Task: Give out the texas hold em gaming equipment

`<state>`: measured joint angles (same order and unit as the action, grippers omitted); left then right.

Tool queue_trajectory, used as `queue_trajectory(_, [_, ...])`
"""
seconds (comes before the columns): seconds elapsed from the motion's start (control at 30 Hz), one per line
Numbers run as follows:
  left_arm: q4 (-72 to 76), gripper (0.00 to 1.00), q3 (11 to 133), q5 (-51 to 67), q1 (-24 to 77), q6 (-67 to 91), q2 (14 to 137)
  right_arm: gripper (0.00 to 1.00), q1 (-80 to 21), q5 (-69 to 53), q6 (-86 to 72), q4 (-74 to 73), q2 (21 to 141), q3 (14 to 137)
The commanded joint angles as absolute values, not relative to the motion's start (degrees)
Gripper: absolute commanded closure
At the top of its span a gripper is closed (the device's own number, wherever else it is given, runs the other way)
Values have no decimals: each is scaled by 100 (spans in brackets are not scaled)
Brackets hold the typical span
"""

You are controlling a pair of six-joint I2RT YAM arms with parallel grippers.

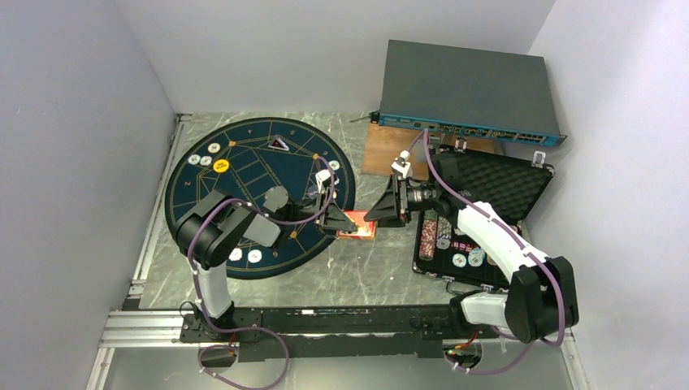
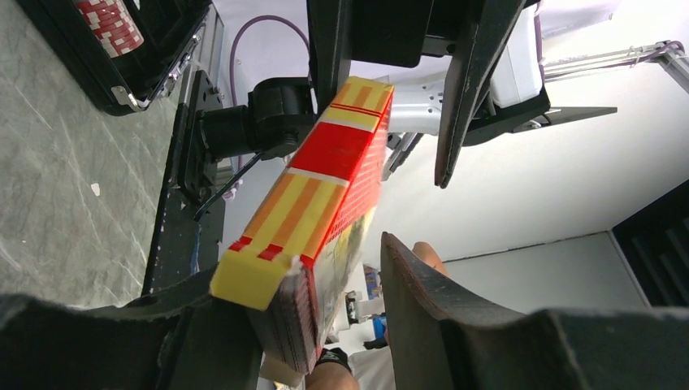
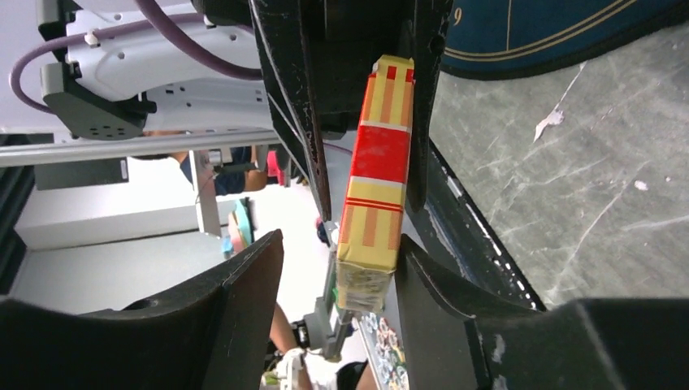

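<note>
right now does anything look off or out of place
Yes. The red-and-yellow card box, held up between the left gripper and the right gripper, sits skewed, and at its left-gripper end what look like card edges show under the yellow flap.

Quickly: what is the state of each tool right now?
Left tool: part open around the red and yellow card box.
Right tool: open around the box's other end, with a gap on one side.
</note>
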<state>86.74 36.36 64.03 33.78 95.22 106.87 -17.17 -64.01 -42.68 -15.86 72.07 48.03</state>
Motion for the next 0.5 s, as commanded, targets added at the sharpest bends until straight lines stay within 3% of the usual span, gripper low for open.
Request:
queue_trajectory(0.0, [9561, 46, 3749, 6452, 3418, 9461, 10610, 48, -1705, -6766, -4193, -1554, 7178, 5057])
queue_trajectory(0.03, [9557, 46, 3752, 6459, 3419, 9453, 10608, 57, -1701, -6839, -4469, -1207, 7130, 4969])
queue_trajectory(0.1, [9559, 47, 3742, 6428, 3417, 9455, 10644, 83, -1694, -6896, -4205, -1473, 7148, 5082])
queue_trajectory(0.17, [9554, 48, 3777, 6434, 3419, 9479, 10695, 86, -1711, -6998, -4576, -980, 7103, 5000])
queue_trajectory(0.23, [9561, 49, 3800, 6429, 3419, 9498, 10729, 74, -1694, -6734, -3822, -1952, 7256, 5277])
queue_trajectory(0.27, [9556, 50, 3806, 6444, 3415, 9501, 10727, 61, -1696, -6746, -3957, -1855, 7245, 5196])
queue_trajectory(0.3, [9562, 50, 3794, 6441, 3413, 9497, 10712, 57, -1658, -6655, -3916, -1852, 7213, 5156])
queue_trajectory(0.4, [9557, 50, 3771, 6451, 3410, 9447, 10642, 48, -1641, -6751, -3899, -1803, 7259, 5153])
queue_trajectory(0.47, [9558, 49, 3755, 6434, 3408, 9455, 10643, 49, -1607, -6764, -3538, -2163, 7348, 5307])
